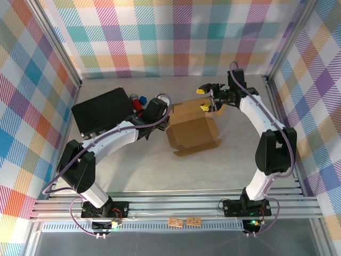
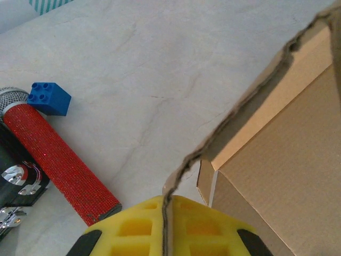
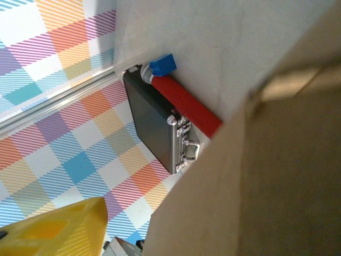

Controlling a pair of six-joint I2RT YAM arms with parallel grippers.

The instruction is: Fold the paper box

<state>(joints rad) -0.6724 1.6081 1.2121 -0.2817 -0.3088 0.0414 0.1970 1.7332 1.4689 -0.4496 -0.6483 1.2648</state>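
The paper box (image 1: pixel 191 127) is brown corrugated cardboard, partly folded up, in the middle of the table. My left gripper (image 1: pixel 164 114) is at its left side. In the left wrist view its yellow fingers (image 2: pixel 133 229) are shut on the thin edge of a raised cardboard flap (image 2: pixel 234 114), with the box body (image 2: pixel 282 160) to the right. My right gripper (image 1: pixel 203 100) hangs at the box's back right corner, its two yellow fingertips spread apart. In the right wrist view one yellow finger (image 3: pixel 58 229) shows at the lower left, and a cardboard panel (image 3: pixel 266 176) hides the other.
A black case (image 1: pixel 104 111) lies at the back left. A red glittery cylinder with a silver head (image 2: pixel 58 160) and a blue toy brick (image 2: pixel 49 98) lie between the case and the box. Plaid walls and metal rails (image 1: pixel 277 96) close in the table.
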